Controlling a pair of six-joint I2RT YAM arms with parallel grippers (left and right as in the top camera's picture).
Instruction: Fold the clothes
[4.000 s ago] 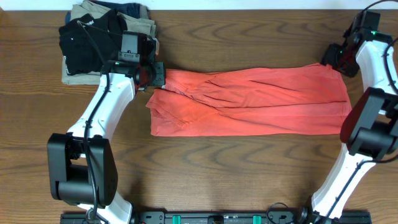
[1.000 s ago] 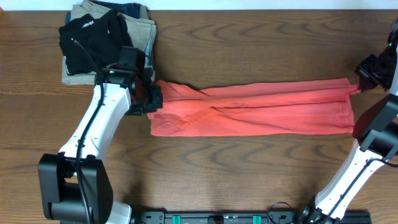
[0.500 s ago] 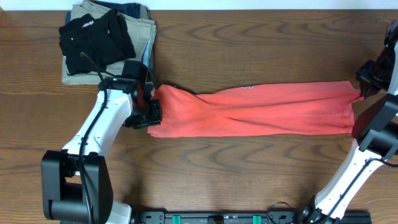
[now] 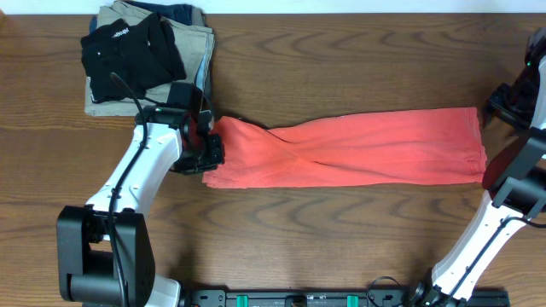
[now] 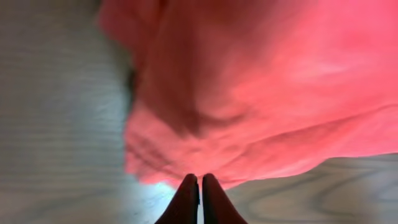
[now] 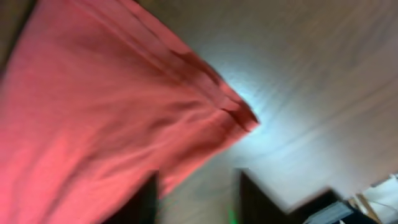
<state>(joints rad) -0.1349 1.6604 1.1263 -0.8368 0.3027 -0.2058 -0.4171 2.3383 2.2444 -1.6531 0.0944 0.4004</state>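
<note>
A: Where's the shirt [image 4: 358, 149]?

B: Flat on the table [image 4: 341, 60], gathered into a long coral band running left to right across the middle; the side facing up is plain coral; a few creases slant across its left half.

A: And the left gripper [image 5: 199, 180]?

B: At the band's left end, over the near corner; in the wrist view its fingers [image 5: 186, 200] are pressed together, tips right at the hem; whether any cloth sits between them I cannot tell; that picture is blurred.

A: The right gripper [image 6: 198, 183]?

B: Spread; its two dark fingers [image 6: 250, 193] stand apart at the bottom of the wrist view, with wood showing between them; the shirt's hemmed corner lies just ahead of them; from overhead the gripper sits beyond the band's right edge, apart from the cloth, near the table's right side.

A: Anything else on the table?

B: A pile at the far left corner, just behind the left gripper; a black garment [image 4: 128, 55] lies on top of folded khaki trousers [image 4: 194, 38]; something dark blue shows at the pile's back edge; the pile is near the shirt's left end but not touching it.
</note>
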